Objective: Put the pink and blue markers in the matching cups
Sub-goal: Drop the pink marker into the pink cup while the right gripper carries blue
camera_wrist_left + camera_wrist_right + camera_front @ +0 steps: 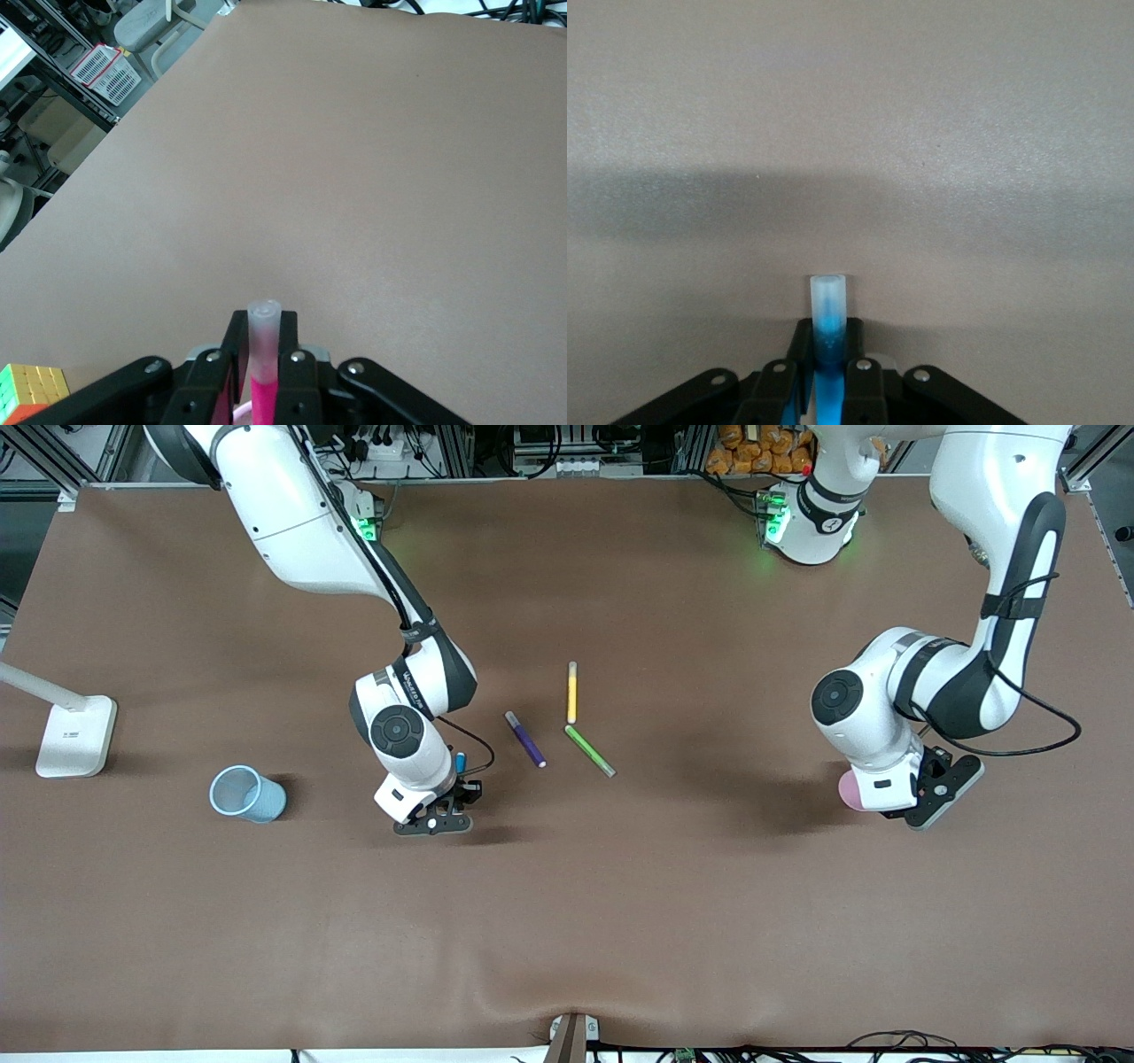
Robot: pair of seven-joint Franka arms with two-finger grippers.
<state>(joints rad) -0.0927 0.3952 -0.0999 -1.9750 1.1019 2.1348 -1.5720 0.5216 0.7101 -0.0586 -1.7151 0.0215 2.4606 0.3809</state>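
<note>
The right gripper [830, 376] is clamped on the bright blue marker [829, 332], whose pale translucent end pokes past the fingertips just above the table [620, 921], well away from the light blue cup [247, 794]. The left gripper [263, 376] pinches the magenta-pink marker [264, 354], clear-tipped, over the pale pink cup [850, 790].

Brown table cover [620, 921], white lamp base [77, 736] at the right arm's end, metal framing along the bases' edge.

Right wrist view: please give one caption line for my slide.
Right gripper fingers shut on the blue marker, its pale end pointing over the bare brown table.
</note>
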